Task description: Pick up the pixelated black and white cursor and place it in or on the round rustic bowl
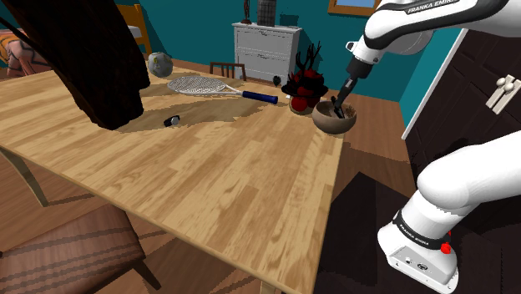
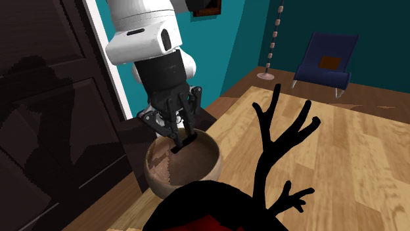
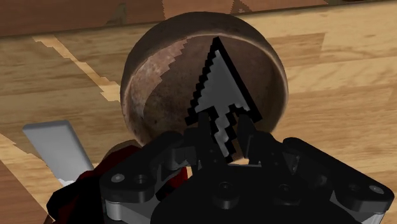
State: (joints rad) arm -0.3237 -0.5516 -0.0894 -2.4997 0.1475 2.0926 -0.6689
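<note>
The round brown bowl (image 1: 334, 121) stands near the table's far right corner in the shoulder view. My gripper (image 1: 338, 107) hangs straight over it, fingertips just inside the rim. The wrist view shows the pixelated cursor (image 3: 219, 89), a grey-white arrow with a black outline; its tail is clasped between the shut fingers (image 3: 196, 137) and its tip points out over the bowl's hollow (image 3: 159, 83). In the second exterior view the gripper (image 2: 182, 139) dips into the bowl (image 2: 197, 167), holding the cursor (image 2: 177, 148), seen edge-on as a thin dark sliver.
A black and red ornament with antler-like branches (image 1: 306, 82) stands right beside the bowl. Farther along the wooden table (image 1: 209, 184) lie a tennis racket (image 1: 204, 84) and a small dark item (image 1: 174, 121). A dark bulky shape (image 1: 100, 58) looms at the left. The table edge runs close behind the bowl.
</note>
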